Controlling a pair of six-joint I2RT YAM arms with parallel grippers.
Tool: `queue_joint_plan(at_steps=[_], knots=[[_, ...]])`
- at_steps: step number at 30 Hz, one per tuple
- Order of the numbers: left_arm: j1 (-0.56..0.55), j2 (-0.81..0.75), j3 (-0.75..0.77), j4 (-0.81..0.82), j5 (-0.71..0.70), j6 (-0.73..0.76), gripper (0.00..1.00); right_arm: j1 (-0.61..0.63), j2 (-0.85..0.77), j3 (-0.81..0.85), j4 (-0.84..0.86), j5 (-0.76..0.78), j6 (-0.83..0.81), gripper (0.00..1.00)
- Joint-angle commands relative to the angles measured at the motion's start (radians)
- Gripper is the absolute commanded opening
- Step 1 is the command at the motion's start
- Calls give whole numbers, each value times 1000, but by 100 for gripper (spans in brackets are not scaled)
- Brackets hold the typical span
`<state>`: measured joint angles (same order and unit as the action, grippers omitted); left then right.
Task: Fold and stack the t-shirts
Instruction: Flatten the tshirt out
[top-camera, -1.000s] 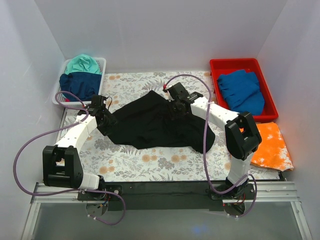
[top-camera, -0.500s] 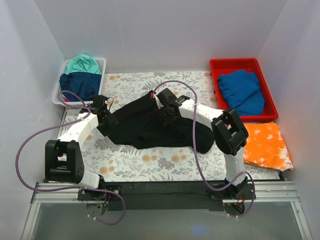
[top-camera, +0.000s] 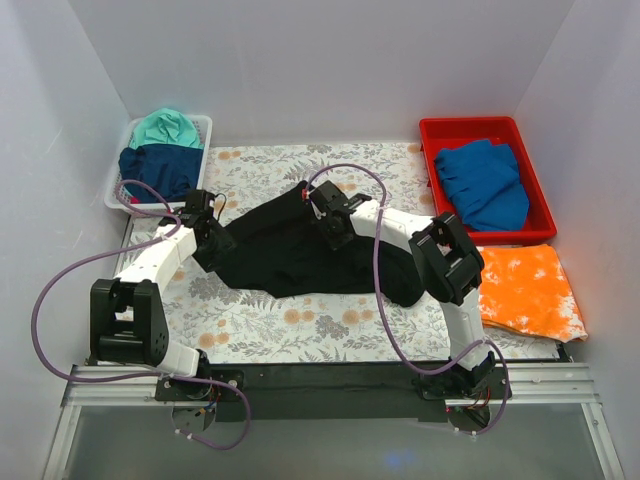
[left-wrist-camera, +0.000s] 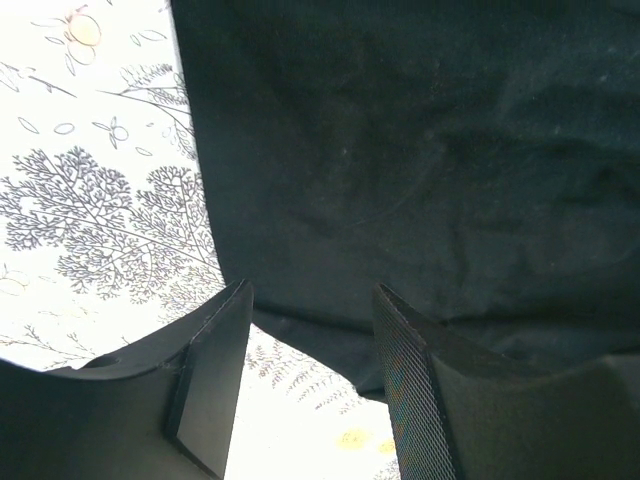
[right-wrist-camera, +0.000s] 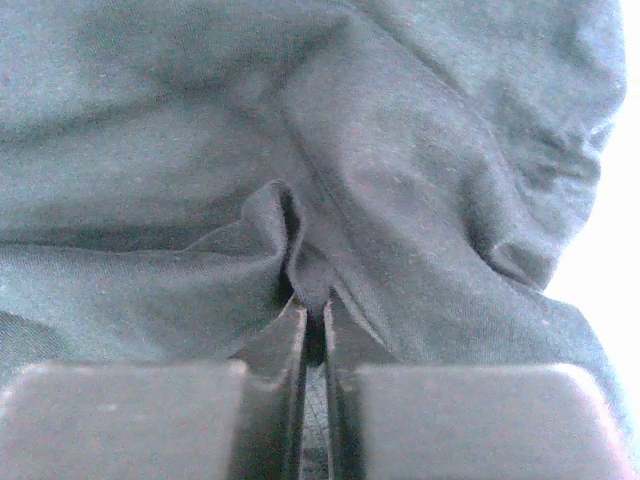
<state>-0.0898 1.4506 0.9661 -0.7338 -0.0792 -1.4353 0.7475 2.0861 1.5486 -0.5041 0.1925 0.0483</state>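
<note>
The black t-shirt (top-camera: 300, 250) lies crumpled and spread in the middle of the printed table cloth (top-camera: 300, 325). My left gripper (top-camera: 210, 236) sits at the shirt's left edge. In the left wrist view it (left-wrist-camera: 312, 365) is open, low over the cloth, with the black t-shirt's hem (left-wrist-camera: 400, 180) just ahead of the tips. My right gripper (top-camera: 331, 226) is over the shirt's upper middle. The right wrist view shows it (right-wrist-camera: 313, 318) shut on a pinched ridge of the black t-shirt (right-wrist-camera: 400, 190).
A red tray (top-camera: 430, 135) at the back right holds a blue t-shirt (top-camera: 485, 182). A mottled orange t-shirt (top-camera: 530, 290) lies flat in front of it. A white basket (top-camera: 205, 125) at the back left holds a teal t-shirt (top-camera: 165, 128) and a navy t-shirt (top-camera: 160, 168).
The right arm has come down onto the black t-shirt and its gripper has closed on a fold of it. The left gripper has hardly moved.
</note>
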Motion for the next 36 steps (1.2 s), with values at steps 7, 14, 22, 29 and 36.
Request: queue_joint_plan(at_steps=[7,14,22,29,36], knots=[[25,-7,37,11,-27,21,50,4,-244,-122,-27,62,70,1],[33,51,51,46,-24,27,50,30,-487,-268,-128,10,104,1],[38,125,94,73,-33,29,50,85,-684,-446,-284,-119,180,1],[42,192,138,85,-36,16,50,139,-848,-557,-424,-306,343,1],[44,229,155,94,-42,6,50,167,-991,-679,-540,-389,519,10]])
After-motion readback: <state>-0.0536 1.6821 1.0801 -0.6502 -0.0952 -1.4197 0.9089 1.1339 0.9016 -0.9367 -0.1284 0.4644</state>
